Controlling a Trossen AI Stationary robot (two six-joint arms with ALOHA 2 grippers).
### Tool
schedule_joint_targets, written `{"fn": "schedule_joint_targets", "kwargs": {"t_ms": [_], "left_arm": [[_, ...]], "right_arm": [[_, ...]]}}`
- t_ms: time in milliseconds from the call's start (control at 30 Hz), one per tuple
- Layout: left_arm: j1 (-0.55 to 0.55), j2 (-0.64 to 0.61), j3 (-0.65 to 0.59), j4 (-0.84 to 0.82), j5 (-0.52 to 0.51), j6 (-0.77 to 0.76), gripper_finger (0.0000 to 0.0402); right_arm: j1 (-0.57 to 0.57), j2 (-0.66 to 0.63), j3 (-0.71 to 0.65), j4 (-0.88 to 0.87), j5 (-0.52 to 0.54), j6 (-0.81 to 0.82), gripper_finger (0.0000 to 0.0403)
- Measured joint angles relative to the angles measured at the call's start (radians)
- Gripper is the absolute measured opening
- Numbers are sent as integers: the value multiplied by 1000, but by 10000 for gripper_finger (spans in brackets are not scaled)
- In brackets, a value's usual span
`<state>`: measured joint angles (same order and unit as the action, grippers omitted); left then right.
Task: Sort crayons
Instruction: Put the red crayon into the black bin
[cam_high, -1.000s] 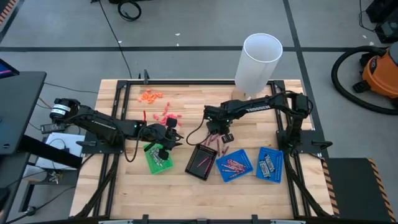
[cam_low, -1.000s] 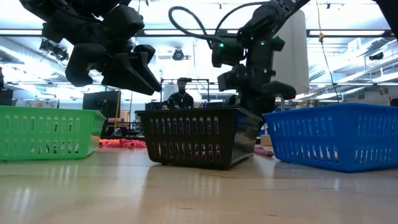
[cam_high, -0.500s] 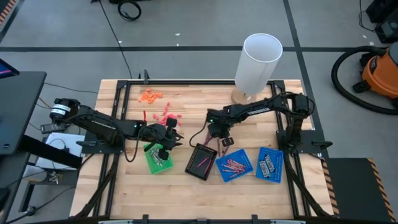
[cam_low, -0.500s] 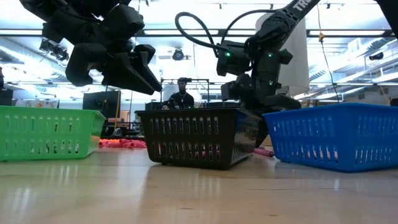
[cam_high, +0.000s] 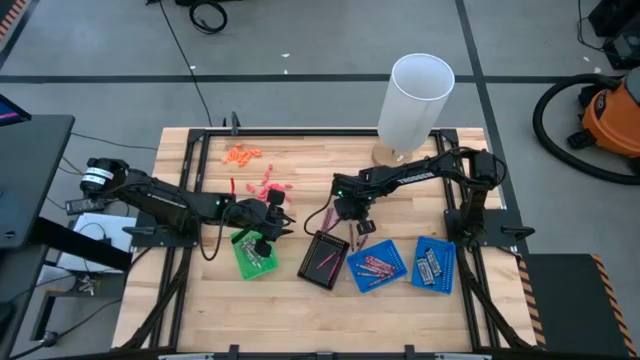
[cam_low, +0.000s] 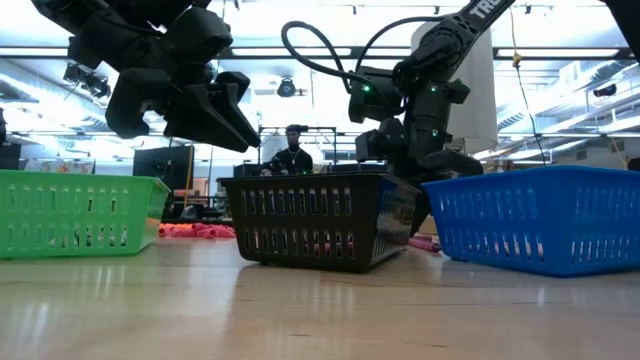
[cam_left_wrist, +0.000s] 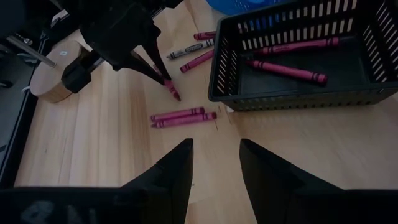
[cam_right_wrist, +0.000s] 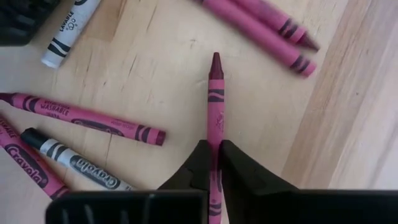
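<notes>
Several loose magenta crayons (cam_right_wrist: 81, 118) and grey-white crayons (cam_right_wrist: 68, 31) lie on the wood beside the black tray (cam_high: 325, 262), which holds two magenta crayons (cam_left_wrist: 292, 59). My right gripper (cam_high: 352, 224) is low over the loose crayons and shut on one magenta crayon (cam_right_wrist: 216, 99). My left gripper (cam_left_wrist: 216, 168) is open and empty, above the table between the green tray (cam_high: 254, 256) and the black tray. One blue tray (cam_high: 372, 265) holds magenta crayons. The other blue tray (cam_high: 433, 265) holds grey ones. My right gripper pinches the magenta crayon between its two fingertips (cam_right_wrist: 200, 163), on the crayon's rear half (cam_right_wrist: 215, 144). The fingers slant down from above, and the crayon runs on past them with its point (cam_right_wrist: 215, 60) leading. The left wrist view shows the point (cam_left_wrist: 176, 96) down at the wood. Whether the crayon is lifted clear, I cannot tell.
A tall white cylinder (cam_high: 415, 100) stands at the table's far edge. Orange bits (cam_high: 242, 153) and coral-red bits (cam_high: 268, 185) lie at the far left. A person shows in the room beyond the table in the low view (cam_low: 292, 150).
My right gripper has gone down and a little toward the table's near edge, onto the loose crayons beside the black tray. It has closed over the last half second.
</notes>
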<state>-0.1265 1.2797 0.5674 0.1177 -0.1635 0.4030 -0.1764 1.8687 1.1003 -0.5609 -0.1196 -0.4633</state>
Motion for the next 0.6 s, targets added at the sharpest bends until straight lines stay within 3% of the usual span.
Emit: {"fn": "schedule_joint_targets", "kwargs": {"t_ms": [600], "left_arm": [[-21, -14, 1, -5, 0, -36, 141]], "right_arm": [[64, -1, 176, -253, 104, 46, 32]]}}
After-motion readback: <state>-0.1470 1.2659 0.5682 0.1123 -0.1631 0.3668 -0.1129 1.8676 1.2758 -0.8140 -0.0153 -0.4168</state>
